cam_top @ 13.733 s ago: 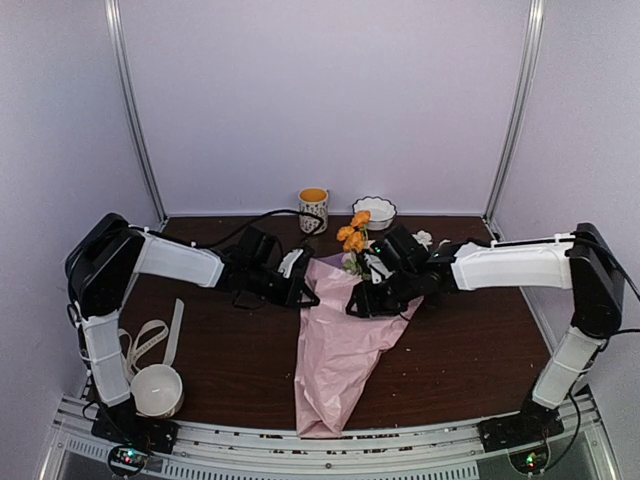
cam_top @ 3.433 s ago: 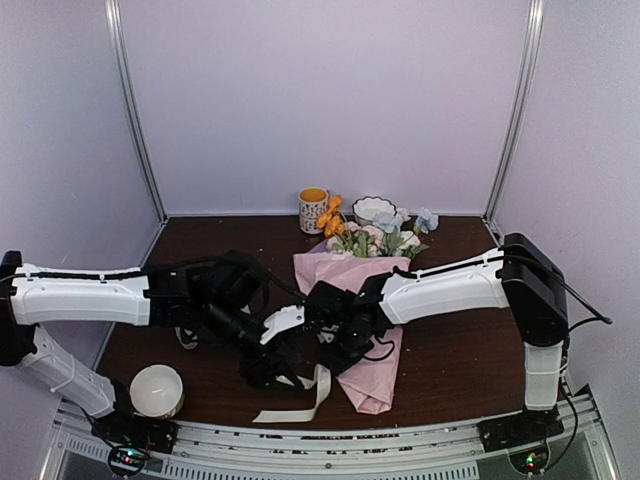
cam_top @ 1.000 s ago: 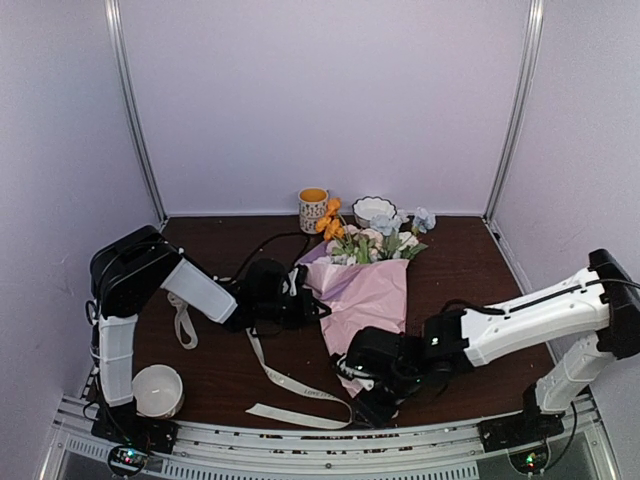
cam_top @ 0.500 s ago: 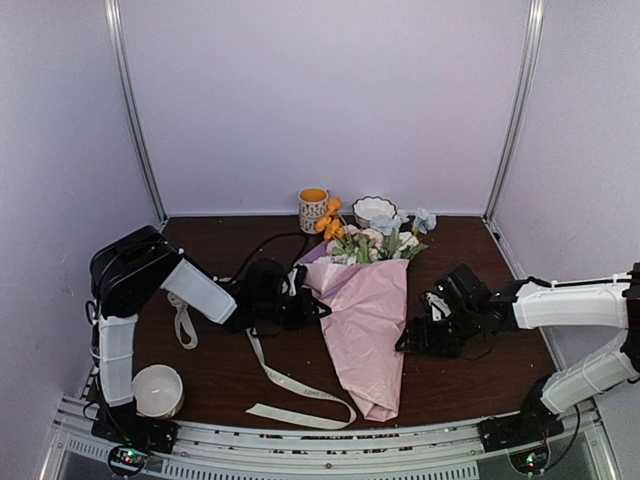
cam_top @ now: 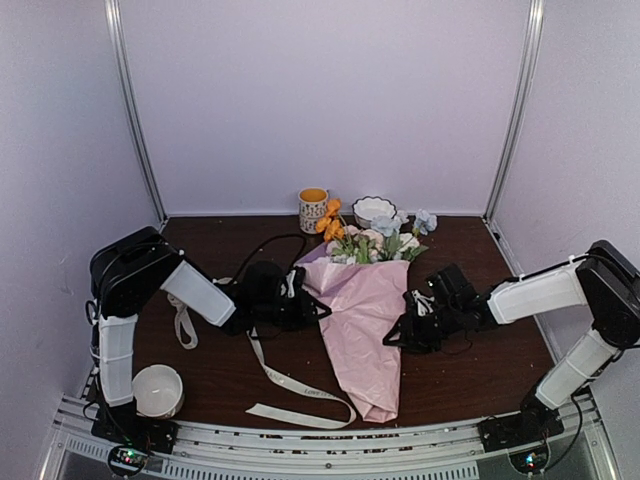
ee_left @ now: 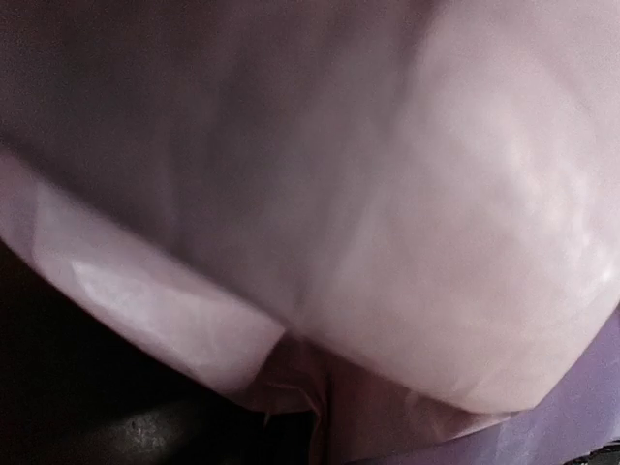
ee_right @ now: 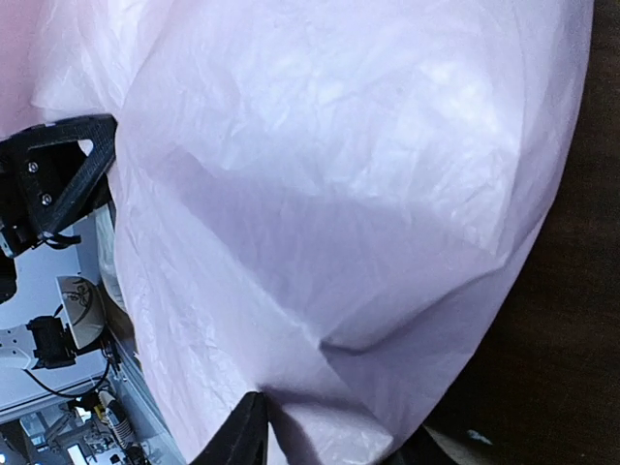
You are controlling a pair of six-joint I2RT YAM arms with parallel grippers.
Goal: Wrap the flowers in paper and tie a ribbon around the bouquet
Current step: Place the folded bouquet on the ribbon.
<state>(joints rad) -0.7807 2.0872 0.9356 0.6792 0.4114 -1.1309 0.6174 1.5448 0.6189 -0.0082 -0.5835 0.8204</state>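
Pink paper [cam_top: 372, 350] coned the bouquet [cam_top: 362, 295], lying on the counter [cam_top: 470, 370] between the grippers, flowers [cam_top: 375, 240] at upper centre, tip at lower centre. At its left edge the left gripper [cam_top: 310, 300] was slightly open; the right gripper [cam_top: 391, 340], half-spread, straddled its right edge. The ribbon [cam_top: 300, 386] trailed lower left.
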